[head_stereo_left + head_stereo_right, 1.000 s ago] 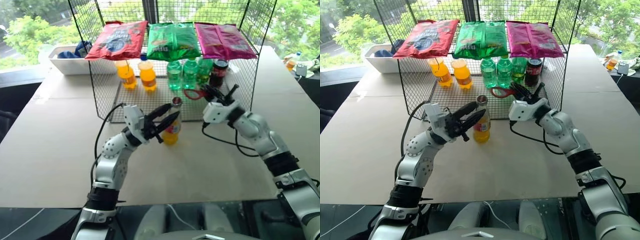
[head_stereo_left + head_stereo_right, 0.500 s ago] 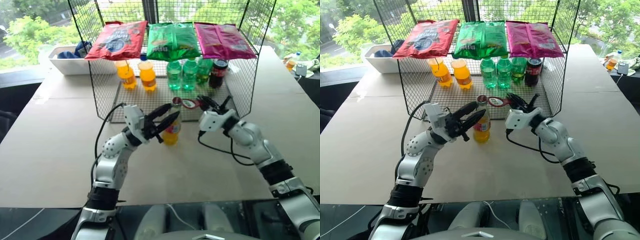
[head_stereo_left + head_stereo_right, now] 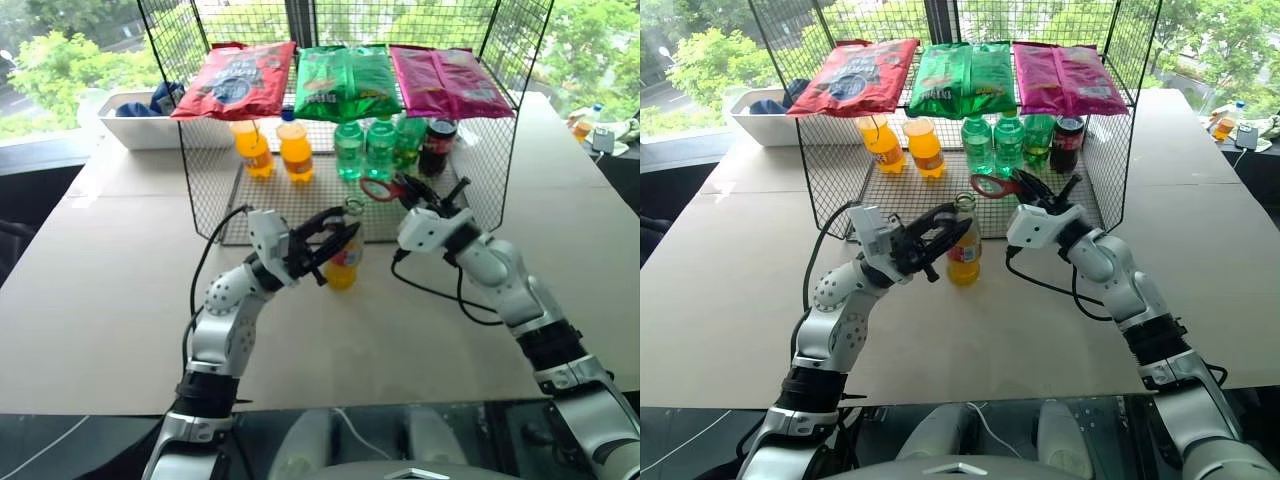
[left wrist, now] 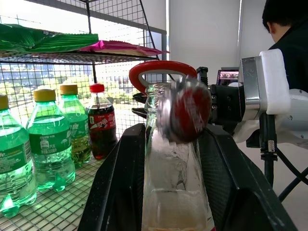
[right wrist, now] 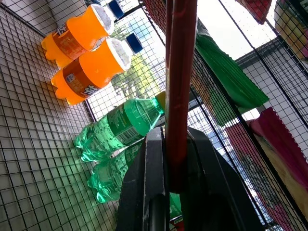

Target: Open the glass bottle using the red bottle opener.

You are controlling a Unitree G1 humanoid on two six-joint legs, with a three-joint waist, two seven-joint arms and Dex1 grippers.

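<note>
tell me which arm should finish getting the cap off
Right. Its end effector grips the red bottle opener just beside the glass bottle mouth, while the left end effector is occupied clamping that bottle upright.

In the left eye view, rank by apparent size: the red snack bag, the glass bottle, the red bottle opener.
1. Red snack bag, clearly largest.
2. Glass bottle.
3. Red bottle opener, smallest, partly hidden in the right tool.
The bag lies farther away and still looks biggest.
</note>
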